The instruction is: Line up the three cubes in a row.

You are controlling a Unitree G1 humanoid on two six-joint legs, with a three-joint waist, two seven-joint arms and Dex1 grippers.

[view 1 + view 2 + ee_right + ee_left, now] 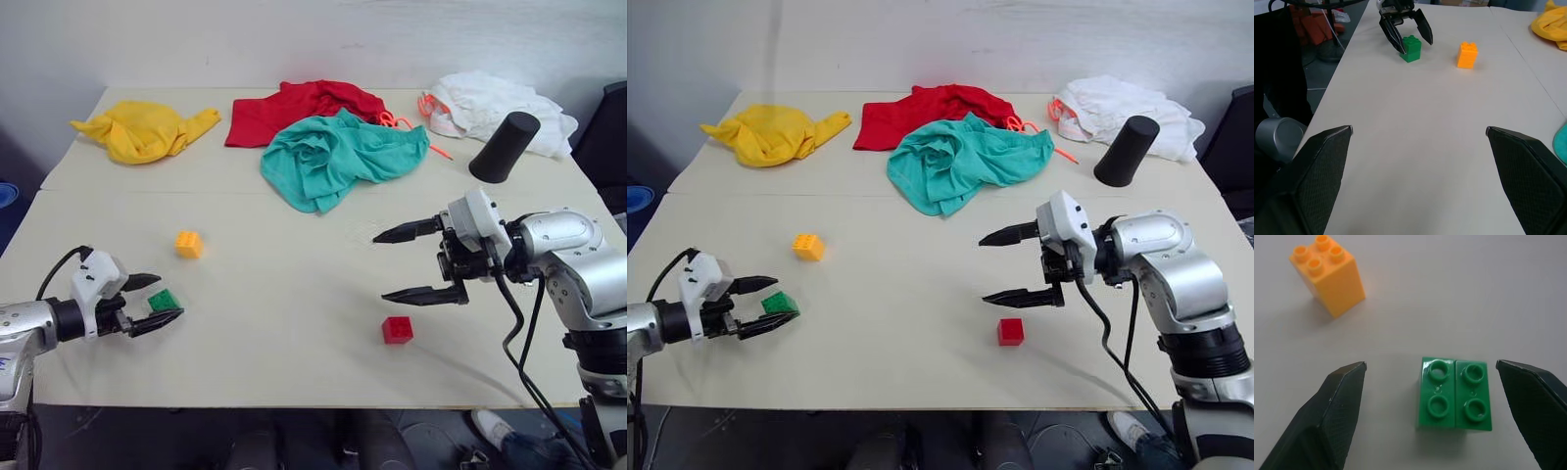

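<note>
Three cubes sit scattered on the worktop: the green cube lies between the left gripper's wide fingers, ready for grasping, near the yellow-orange cube. The red cube lies well apart, just below the right gripper, whose fingers hang wide and empty.

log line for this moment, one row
left gripper open around green studded plastic cube | right gripper open, empty | red cube, yellow-orange cube apart

The teal cloth overlaps the red cloth, hiding its near edge.
</note>
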